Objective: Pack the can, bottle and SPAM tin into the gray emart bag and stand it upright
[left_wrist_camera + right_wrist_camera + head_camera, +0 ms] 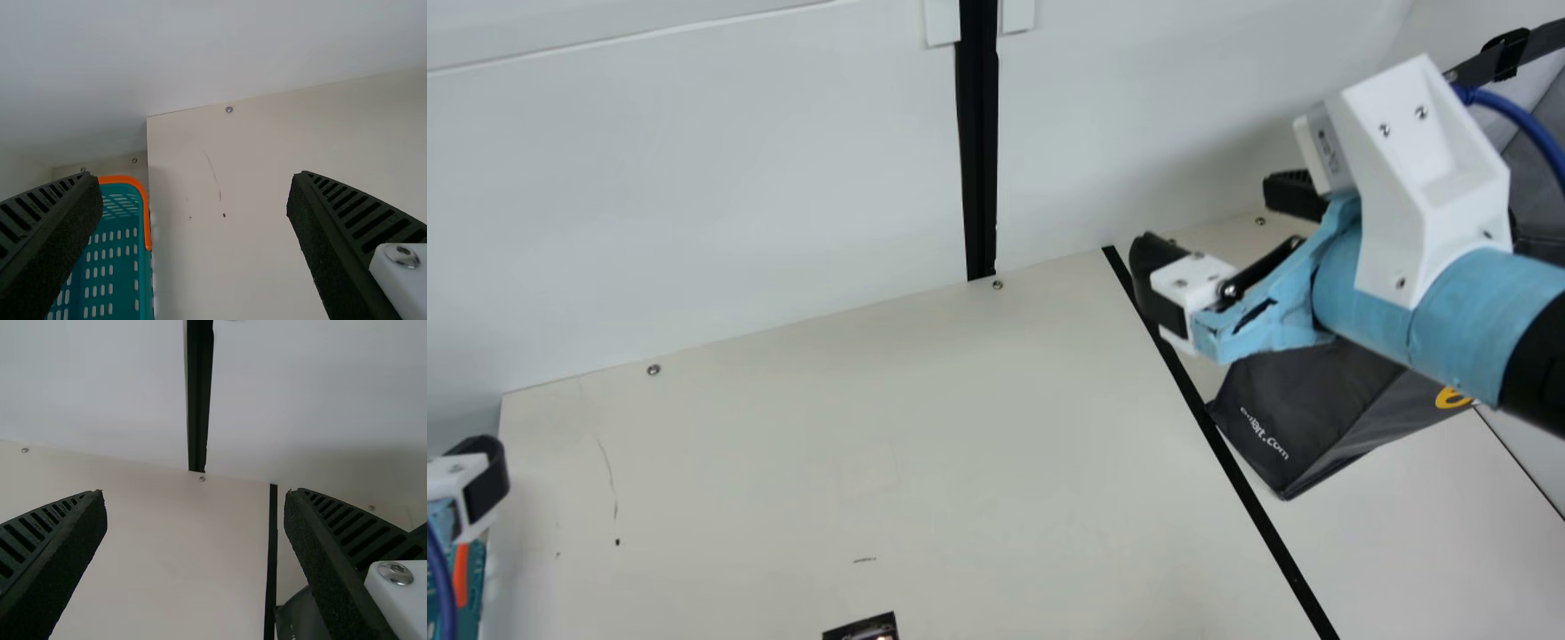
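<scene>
Though partly hidden, emart bag [1316,400] aslant.

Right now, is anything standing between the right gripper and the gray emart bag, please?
Nothing visible stands between the open right gripper and the gray emart bag. A black strip runs over the table at the bag's corner, but it looks flat and should not block the way.

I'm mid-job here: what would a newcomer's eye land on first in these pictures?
Most likely the right gripper, open, on a light-blue arm with a white bracket at the main view's right. Below it in that view, the dark gray bag with pale lettering lies partly hidden behind the arm. Next, perhaps, the teal plastic basket with an orange rim, at the main view's lower left edge.
</scene>
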